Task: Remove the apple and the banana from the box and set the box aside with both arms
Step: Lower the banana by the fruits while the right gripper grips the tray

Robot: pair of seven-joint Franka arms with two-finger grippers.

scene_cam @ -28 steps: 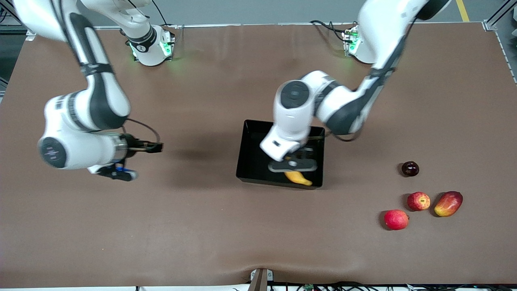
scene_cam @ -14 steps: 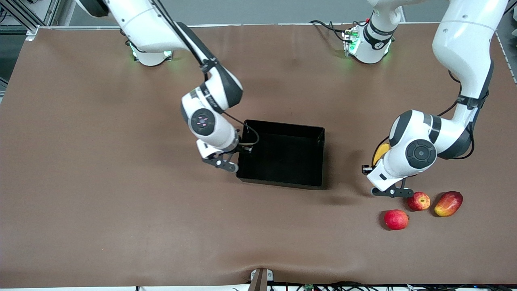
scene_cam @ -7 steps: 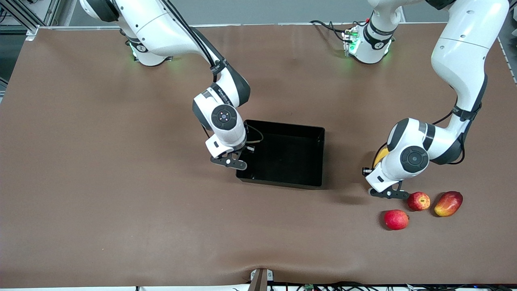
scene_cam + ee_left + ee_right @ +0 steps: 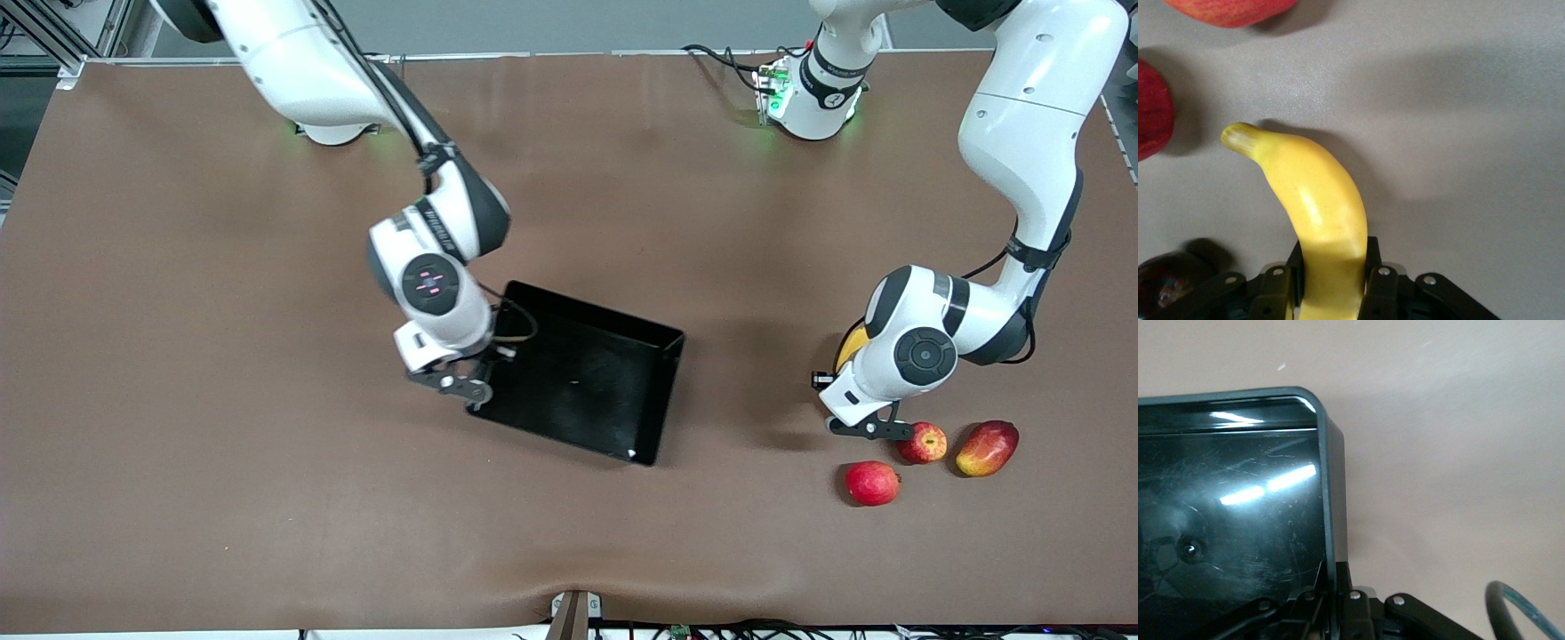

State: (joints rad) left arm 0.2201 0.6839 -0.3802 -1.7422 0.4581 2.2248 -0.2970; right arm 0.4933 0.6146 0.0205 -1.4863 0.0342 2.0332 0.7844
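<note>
The black box [image 4: 613,391] lies askew at mid-table and is empty. My right gripper [image 4: 452,384] is shut on its wall at the right arm's end; the right wrist view shows the gripper [image 4: 1336,583] pinching that wall of the box [image 4: 1238,507]. My left gripper [image 4: 867,429] is shut on the yellow banana [image 4: 1318,200], low over the table beside the apple [image 4: 922,442]. In the front view only a bit of the banana [image 4: 851,347] shows past the arm.
A plain red fruit [image 4: 872,483] and a mango [image 4: 987,447] lie by the apple. A dark maroon fruit [image 4: 1161,283] shows only in the left wrist view, close to the left gripper.
The left gripper carried the banana from the box to the fruits. The right gripper took hold of the box wall, then dragged it toward the right arm's end, turning it.
</note>
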